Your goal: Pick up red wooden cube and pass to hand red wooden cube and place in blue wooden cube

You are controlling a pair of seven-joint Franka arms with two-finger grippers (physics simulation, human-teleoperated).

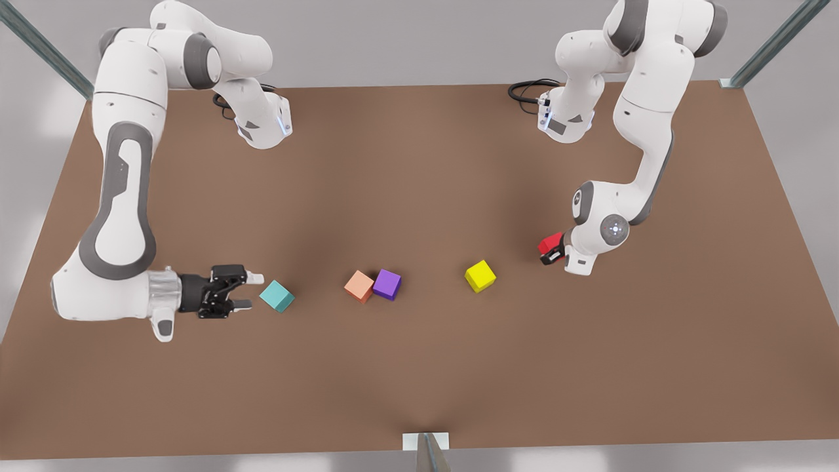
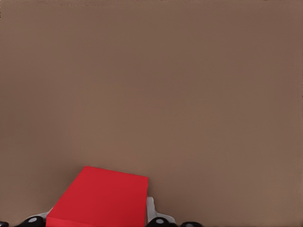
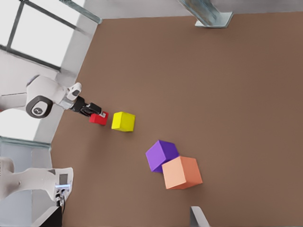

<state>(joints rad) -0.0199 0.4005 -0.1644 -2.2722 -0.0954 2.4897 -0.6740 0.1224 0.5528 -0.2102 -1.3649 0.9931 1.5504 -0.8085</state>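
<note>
- Front view: small bright-red wooden cube (image 1: 550,244) sits pinched in the left pincer (image 1: 552,252), at this view's right, low over the brown worktop (image 1: 419,367). The right pincer (image 1: 252,291) waits, fingers spread, just beside the small teal-blue wooden cube (image 1: 276,295).
- Left wrist view: red wooden cube (image 2: 102,197) lies between the fingers; flat, stiff faces probably suit a light, centred squeeze.
- Right wrist view: left pincer (image 3: 94,113) carries the red cube (image 3: 99,118) near a yellow cube (image 3: 123,121); the receiver should take the free faces.

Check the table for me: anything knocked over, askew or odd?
Nothing stands out. The left gripper is shut on the red wooden cube; the right gripper is open beside the blue wooden cube. The salmon cube and purple cube touch.
</note>
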